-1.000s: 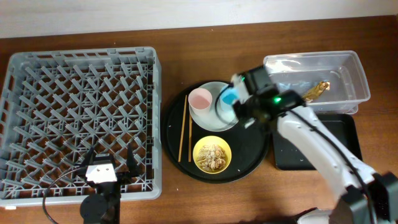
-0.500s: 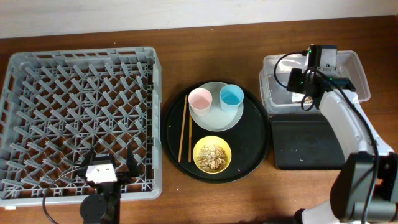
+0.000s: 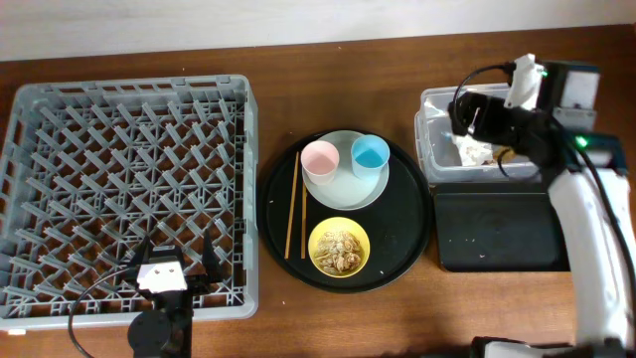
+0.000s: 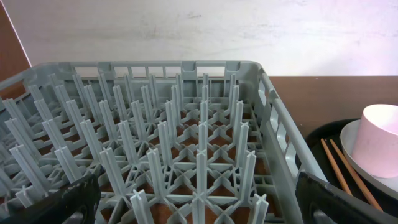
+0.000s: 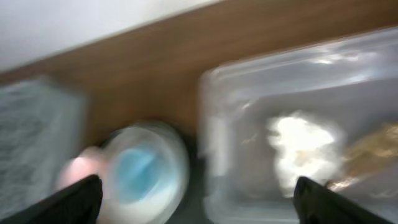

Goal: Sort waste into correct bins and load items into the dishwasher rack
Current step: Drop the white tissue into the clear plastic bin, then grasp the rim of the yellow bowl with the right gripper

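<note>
The crumpled white tissue (image 3: 475,151) lies in the clear tub (image 3: 427,129), toward its 9 o'clock end. A second earlier the tub showed only the gold wrapper (image 5: 367,149). The right gripper (image 5: 198,202), then beside the blue cup (image 3: 370,153), now hangs over the tub with fingers spread and nothing between them. The shallow black tray (image 3: 497,234) sits at the tub's 6 o'clock. The left gripper (image 4: 199,208), also spread and empty, has not moved from the 6 o'clock edge of the dishwasher rack (image 3: 129,88). From overhead the right arm hides much of the tub. The right wrist view is motion-blurred, and the wrapper is a gold smear cut off at the frame's 3 o'clock edge.
</note>
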Tool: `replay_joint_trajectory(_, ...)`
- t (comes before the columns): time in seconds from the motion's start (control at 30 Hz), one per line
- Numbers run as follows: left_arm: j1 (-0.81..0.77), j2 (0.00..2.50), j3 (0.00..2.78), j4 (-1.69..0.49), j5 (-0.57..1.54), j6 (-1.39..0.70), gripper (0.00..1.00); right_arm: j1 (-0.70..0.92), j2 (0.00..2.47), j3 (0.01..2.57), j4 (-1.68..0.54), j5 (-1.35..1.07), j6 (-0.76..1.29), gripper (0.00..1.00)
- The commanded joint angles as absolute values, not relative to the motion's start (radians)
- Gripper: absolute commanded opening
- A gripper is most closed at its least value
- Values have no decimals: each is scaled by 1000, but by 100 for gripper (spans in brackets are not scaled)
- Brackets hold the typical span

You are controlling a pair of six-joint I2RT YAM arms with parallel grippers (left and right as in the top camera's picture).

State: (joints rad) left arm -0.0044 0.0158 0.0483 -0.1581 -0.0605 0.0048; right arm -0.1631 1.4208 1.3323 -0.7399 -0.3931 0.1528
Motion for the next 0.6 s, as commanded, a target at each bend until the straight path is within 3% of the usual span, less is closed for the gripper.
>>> replay_joint_trajectory(0.0, -8, 12, 46, -159, -68, 20, 99, -133, 1377, 1340, -929, -678, 148, 75)
replay_joint_trajectory(0.1, -8, 12, 46, -159, -68, 20, 99, -7, 1378, 1323, -1083, -675, 147, 58)
replay_joint_trajectory(0.23, -8, 12, 46, -159, -68, 20, 99, 210, 1380, 1311, -1112, -539, 167, 42)
replay_joint_trajectory(0.43, -8, 12, 46, -159, -68, 20, 99, 658, 1431, 1311, -1093, -27, 430, 46)
replay_joint_trajectory(0.57, -8, 12, 46, -159, -68, 20, 99, 848, 1526, 1311, -1047, 66, 515, 50)
